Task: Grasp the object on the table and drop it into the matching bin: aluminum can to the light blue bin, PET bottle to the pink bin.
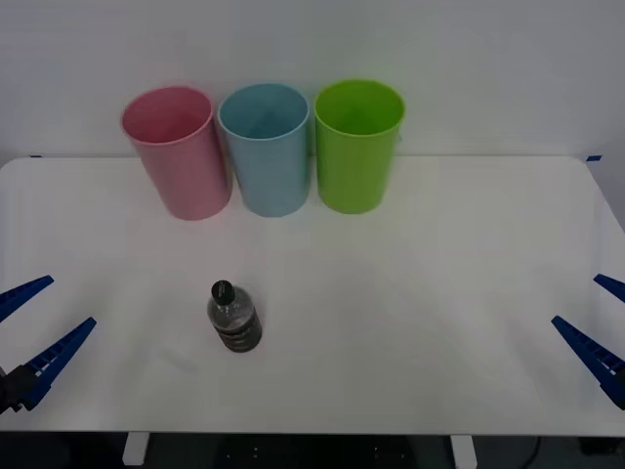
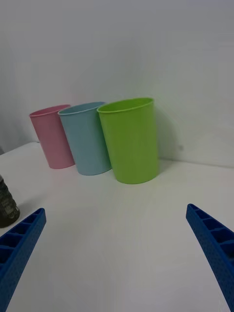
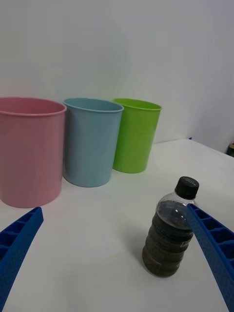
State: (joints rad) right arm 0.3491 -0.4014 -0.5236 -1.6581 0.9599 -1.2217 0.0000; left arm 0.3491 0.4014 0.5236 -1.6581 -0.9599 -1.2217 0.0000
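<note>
The PET bottle (image 1: 233, 318) (image 3: 170, 234), small and clear with a black cap and dark lower body, stands upright on the white table (image 1: 439, 274), left of centre. At the back stand the pink bin (image 1: 179, 151) (image 3: 29, 151) and, right of it, the light blue bin (image 1: 265, 147) (image 3: 91, 141). My left gripper (image 1: 70, 302) (image 3: 114, 208) is open near the table's left edge, well short of the bottle. At the right edge my right gripper (image 1: 576, 301) (image 2: 115, 209) is open and holds nothing. The right wrist view catches the bottle (image 2: 6, 207) at its edge.
A bright green bin (image 1: 357, 145) (image 2: 130, 141) stands right of the light blue bin, the three bins close together in a row before the white wall. Bare tabletop lies between the bottle and the bins.
</note>
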